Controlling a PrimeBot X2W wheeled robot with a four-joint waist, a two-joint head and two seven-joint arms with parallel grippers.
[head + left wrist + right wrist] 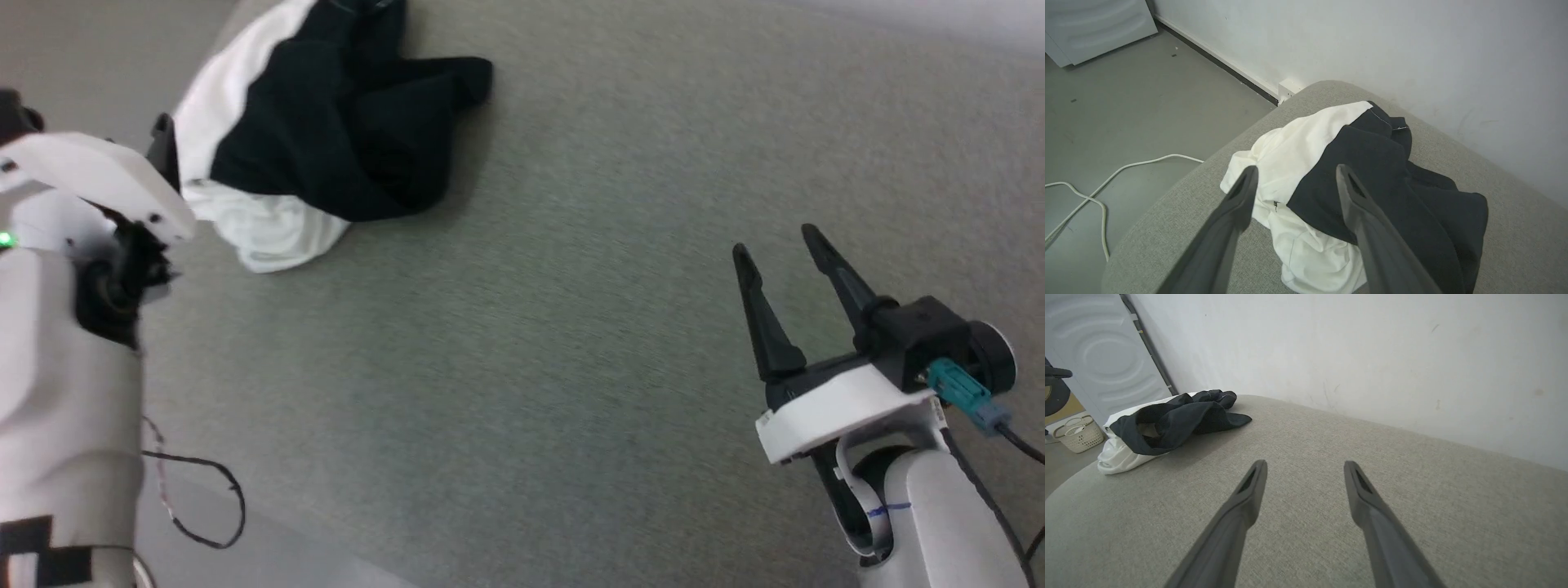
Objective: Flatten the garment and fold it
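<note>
Just beyond left gripper [1297, 168]: crumpled garment [1372, 163] | right gripper [774, 240] well apart | both spread, empty

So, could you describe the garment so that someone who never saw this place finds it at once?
Start at the wide grey fabric surface standing against the white wall. Near its rounded corner, just ahead of the open left gripper, lies the garment. It is a crumpled heap, white cloth below and black on top, unlike the plain grey around it.
</note>
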